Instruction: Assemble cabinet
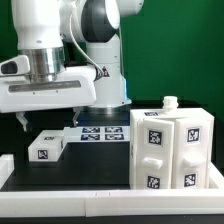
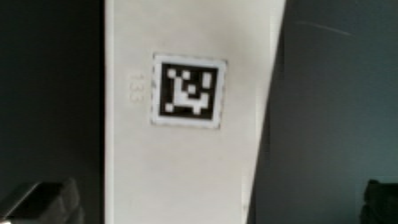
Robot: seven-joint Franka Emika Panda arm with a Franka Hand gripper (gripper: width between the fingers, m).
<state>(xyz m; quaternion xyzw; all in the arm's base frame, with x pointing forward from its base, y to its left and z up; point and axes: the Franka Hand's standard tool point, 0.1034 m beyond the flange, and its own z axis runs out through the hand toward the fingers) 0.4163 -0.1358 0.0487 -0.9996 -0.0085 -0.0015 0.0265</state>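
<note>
Wrist view: a long white panel [image 2: 196, 150] with one tag [image 2: 187, 92] is seen straight under the hand [image 2: 210, 200]. The hand is opened wide and nothing is held. The panel's long way is set across the line between the two fingers [image 2: 45, 200]. It is laid flat on the bench [image 1: 80, 172]. The big cabinet body [image 1: 170, 150] is stood well apart, at the exterior view's right; its inside cannot be seen.

One cabinet body [image 1: 172, 150], one panel [image 1: 47, 147], one marker board [image 1: 101, 134]
</note>
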